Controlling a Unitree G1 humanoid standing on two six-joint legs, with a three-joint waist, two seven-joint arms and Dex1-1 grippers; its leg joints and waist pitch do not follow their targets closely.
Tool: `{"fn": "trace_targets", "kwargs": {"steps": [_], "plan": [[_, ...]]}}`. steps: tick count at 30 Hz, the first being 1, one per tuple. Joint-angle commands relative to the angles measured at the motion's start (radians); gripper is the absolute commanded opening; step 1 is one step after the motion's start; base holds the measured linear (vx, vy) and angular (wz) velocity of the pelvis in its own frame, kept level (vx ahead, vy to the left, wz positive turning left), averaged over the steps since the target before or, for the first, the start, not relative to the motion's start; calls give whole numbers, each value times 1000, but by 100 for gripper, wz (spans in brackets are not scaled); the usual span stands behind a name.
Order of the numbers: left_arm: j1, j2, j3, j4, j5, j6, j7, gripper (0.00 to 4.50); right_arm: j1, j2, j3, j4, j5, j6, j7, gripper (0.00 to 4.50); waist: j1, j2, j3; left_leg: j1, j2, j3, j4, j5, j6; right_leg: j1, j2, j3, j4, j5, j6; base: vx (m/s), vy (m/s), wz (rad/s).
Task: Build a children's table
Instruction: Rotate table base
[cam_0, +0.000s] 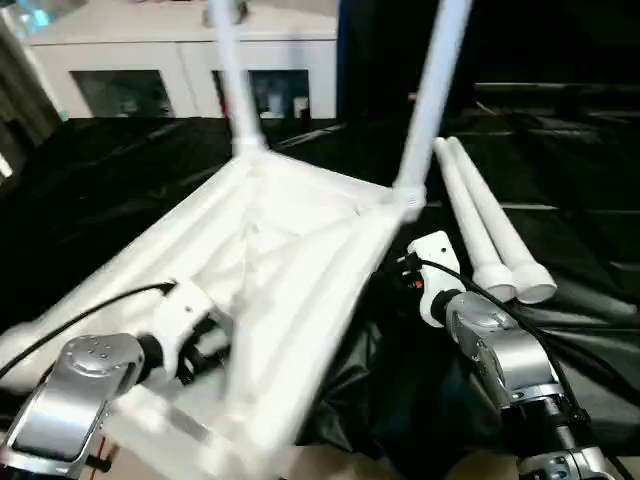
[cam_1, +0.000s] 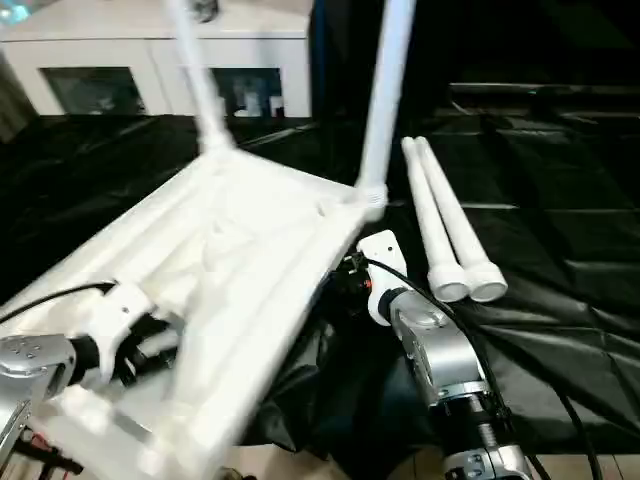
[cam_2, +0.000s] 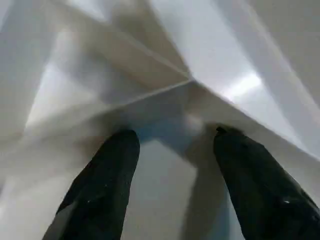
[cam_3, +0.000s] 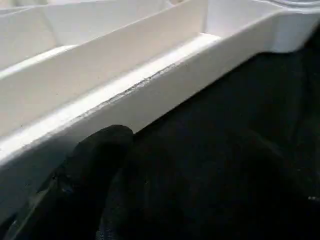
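Note:
The white tabletop (cam_0: 280, 260) lies underside up and tilted on the black cloth, ribs showing. Two white legs (cam_0: 232, 70) (cam_0: 432, 90) stand in its far corner sockets. Two more legs (cam_0: 490, 225) lie loose side by side on the cloth to the right. My left gripper (cam_0: 205, 345) reaches into the ribbed underside near the front left; in the left wrist view it is open (cam_2: 175, 140), its fingers (cam_2: 107, 180) apart against a rib junction. My right gripper (cam_0: 405, 270) is at the tabletop's right rim (cam_3: 150, 95), close below the fitted right leg.
The black-draped work table (cam_0: 560, 180) carries everything; its cloth bunches up near the front edge (cam_0: 400, 400). A white cabinet (cam_0: 150, 60) with glass doors stands behind it. The loose legs lie close to my right forearm (cam_0: 510, 360).

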Motion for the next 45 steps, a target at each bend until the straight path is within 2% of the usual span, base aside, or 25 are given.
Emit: {"fn": "trace_targets", "kwargs": {"steps": [1,2,5,6,7,8,9,11,12,15,17,18,19,22,24,25,28,29,31,32,33,35,39,41,45], "plan": [[-68,0,-107,-8,-42,-22,-111,293,-39,14,20,20,4,-22,32,383,5,-15,-57,17,48,-22,-82,-275,9,47,-64,61,-64,-346,-136,0,0,0],[-68,0,-107,-8,-42,-22,-111,293,-39,14,20,20,4,-22,32,383,4,-12,-56,19,47,-21,-82,-279,7,44,-63,61,-66,-357,-133,0,0,0],[-185,-67,-162,111,-14,-67,-113,293,-46,11,28,13,9,-27,56,383,2,-15,-54,24,45,-18,-81,-292,-7,43,-60,62,-69,-366,-126,0,0,0],[-189,-70,-164,115,-12,-69,-112,293,-46,11,28,13,10,-27,57,383,3,-17,-54,24,44,-18,-81,-300,-10,44,-61,63,-71,-380,-120,0,0,0],[-212,-85,-173,143,-4,-79,-110,293,-47,11,29,11,11,-28,61,383,3,-19,-54,17,46,-22,-84,-298,-12,53,-66,64,-68,-385,-117,0,0,0],[-250,-114,-183,192,0,-100,-115,293,-49,10,31,8,13,-27,67,383,3,-19,-51,19,44,-21,-84,-308,-10,50,-64,62,-75,-409,-108,0,0,0],[-267,-126,-188,214,3,-109,-117,293,-50,9,32,8,14,-26,68,383,2,-17,-50,32,43,-19,-81,-335,-17,43,-64,63,-82,-444,-98,0,0,0],[-339,-173,-198,305,-5,-145,-127,293,-53,8,33,6,17,-26,81,383,1,-20,-50,30,43,-24,-84,-361,-22,50,-69,60,-84,-493,-85,0,0,0],[-362,-188,-199,335,-2,-158,-121,293,-52,7,35,3,17,-26,86,383,-2,-18,-52,35,41,-22,-81,-359,-23,46,-67,60,-90,-500,-77,0,0,0],[-413,-219,-198,417,21,-212,-85,293,-51,4,37,-2,13,-25,90,383,-1,-23,-56,28,44,-25,-81,-328,-17,53,-70,61,-83,-449,-90,0,0,0],[-487,-270,-172,557,65,-289,37,293,-48,-1,34,-6,9,-26,91,383,-3,-27,-55,26,39,-20,-78,-316,-7,54,-66,59,-87,-451,-86,0,0,0],[-513,-289,-154,610,75,-308,94,293,-49,-2,31,-7,9,-28,90,383,-1,-25,-56,28,37,-20,-76,-311,-5,52,-66,59,-88,-456,-83,0,0,0],[-514,-289,-153,612,75,-308,96,293,-49,-2,31,-7,9,-28,90,383,0,-27,-57,25,39,-22,-75,-300,-3,57,-68,57,-86,-453,-79,0,0,0],[-601,-338,-100,797,109,-387,289,293,-50,-8,21,-13,9,-28,91,383,1,-32,-59,19,40,-23,-75,-276,8,61,-66,54,-84,-432,-72,0,0,0],[-617,-350,-80,831,110,-404,346,293,-49,-10,19,-15,9,-28,91,383,2,-32,-62,20,40,-22,-73,-262,11,60,-66,55,-81,-407,-79,0,0,0],[-635,-361,-61,869,110,-425,401,293,-48,-11,17,-17,8,-28,93,383,4,-33,-65,17,40,-20,-68,-234,22,62,-65,56,-75,-350,-99,0,0,0],[-679,-383,-16,959,119,-505,545,293,-50,-15,8,-21,8,-30,92,383,7,-33,-70,15,40,-19,-64,-195,39,63,-63,56,-67,-271,-124,0,0,0],[-684,-392,-5,963,114,-526,553,293,-49,-18,4,-27,9,-29,94,383,10,-34,-72,12,42,-20,-62,-171,45,67,-66,55,-60,-235,-140,0,0,0],[-680,-409,11,941,83,-544,511,293,-45,-27,-3,-42,11,-26,101,383,15,-34,-69,14,46,-17,-60,-159,59,65,-70,55,-60,-220,-170,0,0,0],[-680,-409,11,941,83,-544,511,293,-45,-27,-3,-42,11,-26,101,383,18,-34,-69,14,46,-16,-60,-159,58,65,-70,55,-60,-226,-173,0,0,0],[-661,-414,11,895,56,-551,434,293,-38,-43,-12,-64,19,-22,118,383,22,-34,-69,15,47,-16,-60,-163,59,64,-71,56,-60,-240,-172,0,0,0],[-648,-410,6,874,42,-559,389,293,-33,-54,-18,-80,26,-18,131,383,29,-32,-68,17,51,-16,-61,-165,58,60,-72,57,-60,-245,-174,0,0,0],[-618,-366,-29,846,52,-562,332,293,-25,-82,-26,-97,26,-9,149,383,29,-32,-64,16,51,-18,-67,-208,43,62,-72,57,-65,-304,-148,0,0,0],[-607,-324,-57,844,94,-566,319,293,-29,-91,-26,-82,9,-3,128,383,22,-32,-62,17,49,-21,-72,-236,22,61,-69,57,-68,-340,-123,0,0,0],[-609,-253,-83,850,182,-533,351,293,-46,-78,-42,-43,-12,-18,64,383,19,-29,-63,21,50,-21,-72,-241,9,57,-70,58,-70,-349,-117,0,0,0]]}}
